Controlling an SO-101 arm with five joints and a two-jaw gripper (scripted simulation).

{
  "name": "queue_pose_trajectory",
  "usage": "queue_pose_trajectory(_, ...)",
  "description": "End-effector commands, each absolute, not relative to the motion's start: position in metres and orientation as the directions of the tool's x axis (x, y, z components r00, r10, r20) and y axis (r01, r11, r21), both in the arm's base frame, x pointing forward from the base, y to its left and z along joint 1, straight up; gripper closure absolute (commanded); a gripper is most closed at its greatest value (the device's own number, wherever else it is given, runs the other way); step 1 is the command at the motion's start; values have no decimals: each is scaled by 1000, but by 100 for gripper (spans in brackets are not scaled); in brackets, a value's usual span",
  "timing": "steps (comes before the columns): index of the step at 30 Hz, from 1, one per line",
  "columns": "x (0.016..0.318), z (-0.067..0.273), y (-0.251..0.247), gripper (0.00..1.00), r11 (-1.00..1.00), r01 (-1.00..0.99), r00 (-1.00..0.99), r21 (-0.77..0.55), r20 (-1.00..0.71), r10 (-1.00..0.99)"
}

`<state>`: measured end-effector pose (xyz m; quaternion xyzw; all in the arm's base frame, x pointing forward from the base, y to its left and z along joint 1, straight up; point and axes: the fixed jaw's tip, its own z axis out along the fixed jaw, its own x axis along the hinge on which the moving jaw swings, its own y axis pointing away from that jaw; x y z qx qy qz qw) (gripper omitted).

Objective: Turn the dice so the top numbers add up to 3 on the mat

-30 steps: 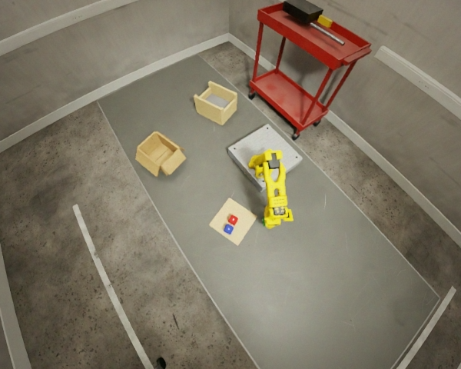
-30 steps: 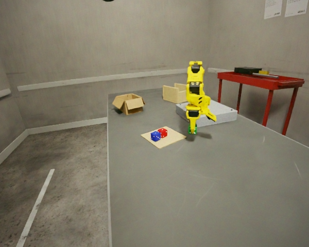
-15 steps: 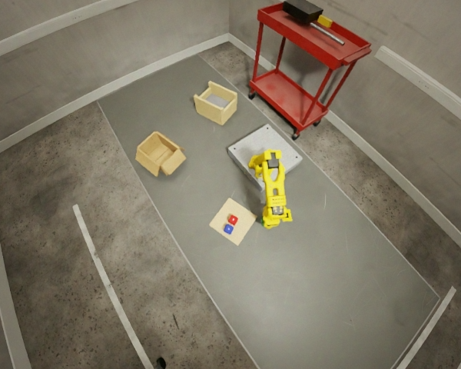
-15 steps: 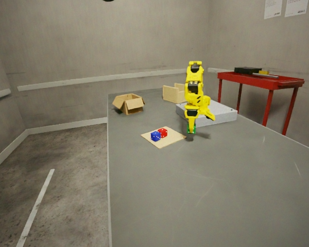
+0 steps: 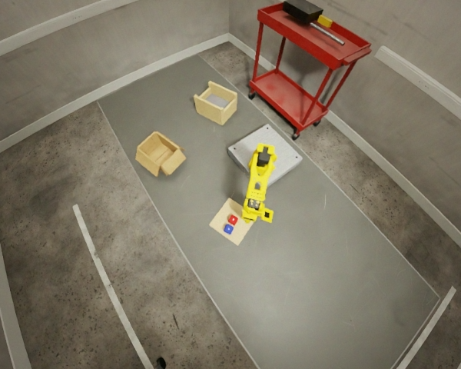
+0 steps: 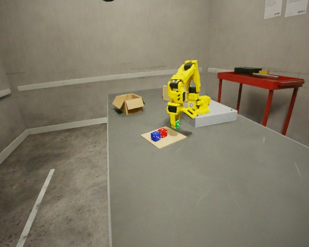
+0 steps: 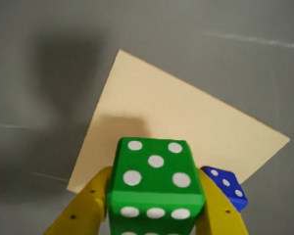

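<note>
dice with white pips are at hand: the green cube-shaped die is gripped between the yellow fingers of the end effector, raised near the square tan mat. the red cube-shaped die and blue cube-shaped die lie flat on the mat, each with one pip on top. white wall sheets above the table carry print too small to read.
</note>
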<state>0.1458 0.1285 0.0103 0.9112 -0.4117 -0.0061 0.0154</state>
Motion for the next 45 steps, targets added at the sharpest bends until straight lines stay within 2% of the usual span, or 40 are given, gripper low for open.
queue_pose_trajectory(1, 161, 13, 99, 100, -530, -848, 530, 15, 0, -848)
queue_pose_trajectory(11, 168, 11, 30, 100, -186, -982, 186, 14, 0, -983)
queue_pose_trajectory(23, 142, 6, -41, 100, 267, -964, -267, 13, 0, -964)
queue_pose_trajectory(33, 128, 4, -57, 100, 395, -919, -395, 13, 0, -919)
queue_pose_trajectory(45, 126, 6, -61, 100, 429, -903, -429, -10, 0, -903)
